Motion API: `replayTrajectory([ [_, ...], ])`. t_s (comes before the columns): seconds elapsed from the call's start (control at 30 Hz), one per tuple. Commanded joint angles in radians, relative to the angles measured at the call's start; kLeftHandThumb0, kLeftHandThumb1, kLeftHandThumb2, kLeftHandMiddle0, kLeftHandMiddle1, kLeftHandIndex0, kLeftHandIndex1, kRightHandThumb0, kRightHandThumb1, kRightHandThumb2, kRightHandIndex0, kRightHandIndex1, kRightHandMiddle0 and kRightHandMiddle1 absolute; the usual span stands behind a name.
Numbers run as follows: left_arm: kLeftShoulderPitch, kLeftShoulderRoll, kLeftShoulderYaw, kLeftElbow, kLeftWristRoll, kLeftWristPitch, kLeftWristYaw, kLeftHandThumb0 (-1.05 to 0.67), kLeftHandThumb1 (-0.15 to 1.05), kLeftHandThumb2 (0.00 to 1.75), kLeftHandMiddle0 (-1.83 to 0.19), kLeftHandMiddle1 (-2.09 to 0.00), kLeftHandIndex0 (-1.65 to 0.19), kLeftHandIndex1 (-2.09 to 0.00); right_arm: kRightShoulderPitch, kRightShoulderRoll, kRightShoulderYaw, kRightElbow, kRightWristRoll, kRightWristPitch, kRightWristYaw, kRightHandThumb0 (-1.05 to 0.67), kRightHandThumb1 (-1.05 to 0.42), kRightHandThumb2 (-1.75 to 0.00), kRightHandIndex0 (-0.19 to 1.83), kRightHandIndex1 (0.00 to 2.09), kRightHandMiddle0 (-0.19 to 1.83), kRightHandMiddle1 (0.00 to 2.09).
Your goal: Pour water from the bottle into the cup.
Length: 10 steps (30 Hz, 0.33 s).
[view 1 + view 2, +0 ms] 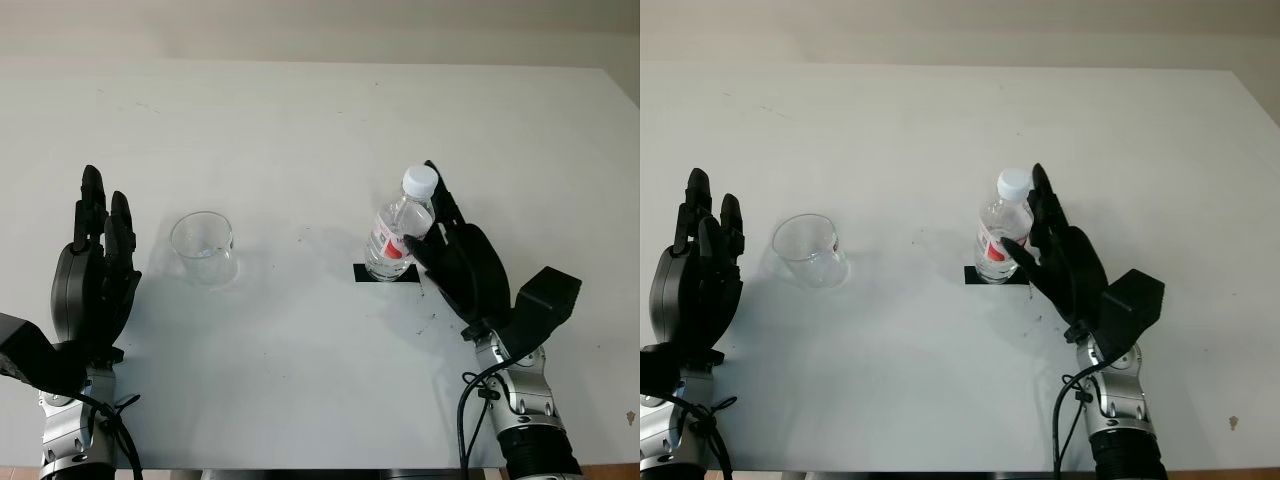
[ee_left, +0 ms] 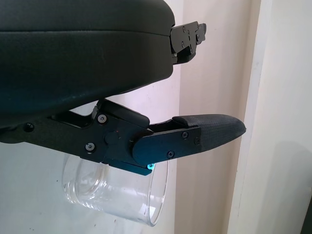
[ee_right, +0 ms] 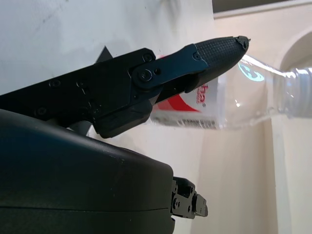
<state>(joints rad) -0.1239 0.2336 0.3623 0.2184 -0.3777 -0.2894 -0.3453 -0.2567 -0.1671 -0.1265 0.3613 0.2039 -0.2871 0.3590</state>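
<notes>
Clear plastic water bottle (image 1: 400,232), white cap on and red label showing, stands upright on a black square marker (image 1: 384,273) right of centre on the white worktop (image 1: 320,120). The right robot hand (image 1: 452,258) sits just beside it, open, fingers alongside the bottle but not closed around it. Well apart to the left stands the glass cup (image 1: 204,248), with the left robot hand (image 1: 95,275) open beside it. A loose or off-centre grasp could tip the light bottle; the cap would block pouring.
</notes>
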Motion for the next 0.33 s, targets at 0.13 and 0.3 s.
replayTrajectory([
  [0.13, 0.003, -0.001, 0.001, 0.02, 0.001, -0.008, -0.004, -0.75, 1.05, 0.58, 0.19, 0.0, 0.19, 0.0, 0.003, -0.013, -0.038, -0.043, 0.018, -0.066, -0.008, -0.94, -1.02, -0.05, -0.19, 0.0, -0.19, 0.0],
  [0.3, 0.003, 0.0, 0.0, 0.02, 0.002, -0.007, -0.005, -0.75, 1.05, 0.57, 0.19, 0.0, 0.19, 0.0, 0.034, -0.02, -0.023, -0.095, 0.024, -0.124, 0.051, -0.93, -1.02, -0.05, -0.19, 0.0, -0.19, 0.0],
])
